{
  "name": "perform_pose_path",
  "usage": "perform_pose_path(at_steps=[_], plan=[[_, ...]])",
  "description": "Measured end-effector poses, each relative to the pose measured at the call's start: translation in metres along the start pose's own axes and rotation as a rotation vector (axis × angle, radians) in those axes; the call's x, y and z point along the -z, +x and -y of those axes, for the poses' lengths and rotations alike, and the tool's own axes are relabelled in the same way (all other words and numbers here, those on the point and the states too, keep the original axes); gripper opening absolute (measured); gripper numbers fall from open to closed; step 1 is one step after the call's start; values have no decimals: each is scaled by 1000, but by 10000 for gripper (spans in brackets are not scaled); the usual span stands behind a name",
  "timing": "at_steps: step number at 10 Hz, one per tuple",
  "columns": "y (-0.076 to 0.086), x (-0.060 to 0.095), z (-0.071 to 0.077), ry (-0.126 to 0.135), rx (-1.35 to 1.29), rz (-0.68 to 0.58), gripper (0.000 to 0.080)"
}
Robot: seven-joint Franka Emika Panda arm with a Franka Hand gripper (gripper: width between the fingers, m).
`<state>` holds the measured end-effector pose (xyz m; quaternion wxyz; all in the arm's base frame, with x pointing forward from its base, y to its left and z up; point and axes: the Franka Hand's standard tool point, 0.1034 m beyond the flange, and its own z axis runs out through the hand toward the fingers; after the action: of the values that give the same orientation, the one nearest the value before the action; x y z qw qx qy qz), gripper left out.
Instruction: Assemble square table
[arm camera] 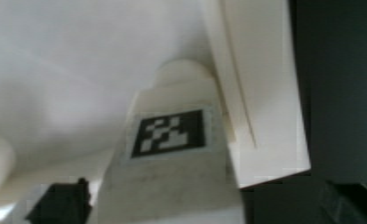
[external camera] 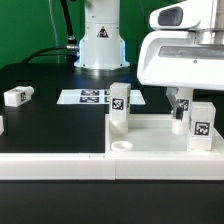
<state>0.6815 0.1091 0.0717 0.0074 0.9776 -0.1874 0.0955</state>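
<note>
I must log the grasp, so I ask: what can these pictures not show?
Gripper: in the exterior view the arm's white housing and a standing leg hide one fingertip; open or shut unclear.
White part: cut off by the exterior view's left edge.
Leg tag: blurred in the wrist view.

A: Legs, count?
B: Four certain: one upright leg (external camera: pixel 119 108), a second upright leg (external camera: pixel 200 122), a third upright leg, one lying leg (external camera: pixel 18 96). One white bit (external camera: pixel 2 125) at the frame edge: unidentified.
A: Remaining items?
B: One square tray (external camera: pixel 150 135), one long rail (external camera: pixel 50 165), one marker board (external camera: pixel 92 97).
</note>
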Motion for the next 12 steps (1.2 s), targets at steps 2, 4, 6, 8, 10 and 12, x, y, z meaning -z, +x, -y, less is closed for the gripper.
perform_pose_path(at_steps=[2, 4, 6, 8, 10, 12], plan=[[1, 0, -2, -1, -84, 0, 392], [1, -1, -5, -4, -221, 2, 290], [2, -1, -6, -7, -337, 2, 290], [2, -1, -10, -15, -604, 18, 290], [-2, -2, -9, -6, -1050, 103, 290], [-2, -2, -9, 4, -1332, 141, 290]])
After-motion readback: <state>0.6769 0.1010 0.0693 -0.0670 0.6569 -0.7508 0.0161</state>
